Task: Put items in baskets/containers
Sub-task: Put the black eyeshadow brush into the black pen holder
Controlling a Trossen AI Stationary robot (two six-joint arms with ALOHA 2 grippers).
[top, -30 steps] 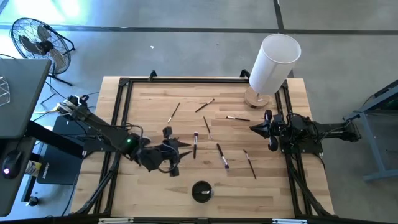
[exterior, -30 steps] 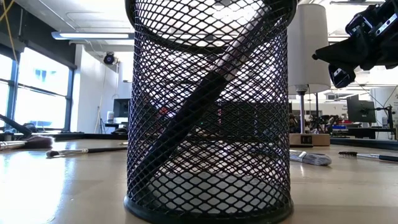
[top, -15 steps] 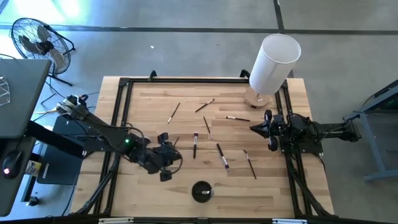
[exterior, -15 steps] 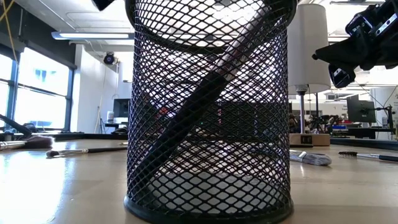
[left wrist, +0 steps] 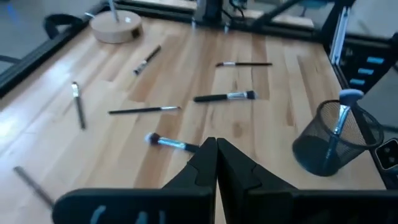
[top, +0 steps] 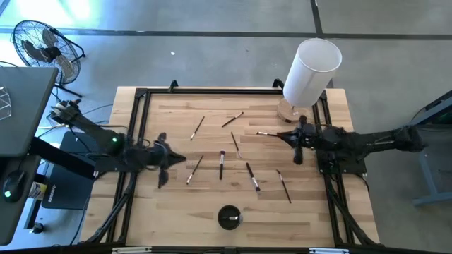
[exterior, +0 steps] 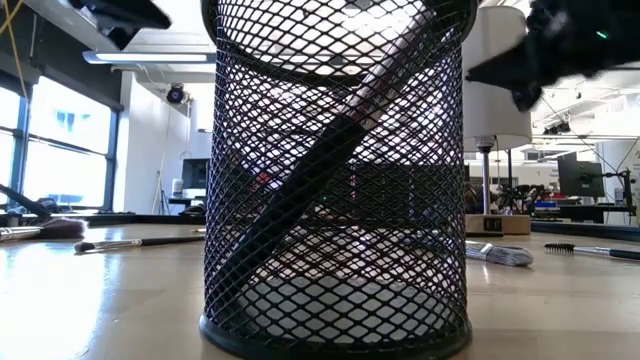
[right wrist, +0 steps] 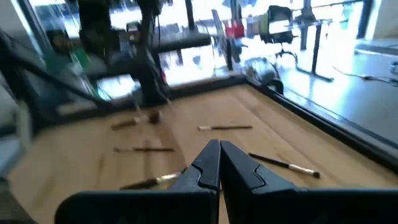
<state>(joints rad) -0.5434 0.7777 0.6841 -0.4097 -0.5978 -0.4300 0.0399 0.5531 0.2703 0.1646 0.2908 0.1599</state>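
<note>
the wooden counter carries a scatter of thin makeup brushes, most of them lying loose across its middle, well apart from the small black mesh cup that stands near the front edge. in the low view the cup fills the foreground, and one dark-handled brush leans inside it at a slant; the left wrist view shows that brush's pale tip rising above the rim. the left gripper hangs over the left side of the counter, just beside a black-handled brush that lies flat, and its two fingers are pressed together with nothing between them. the right gripper reaches in from the right side, near a brush with a pale tip, and its fingers are likewise closed on nothing. a tall white cylinder leans on a round wooden base at the far right corner. a floor fan stands beyond the counter's far left corner.
</note>
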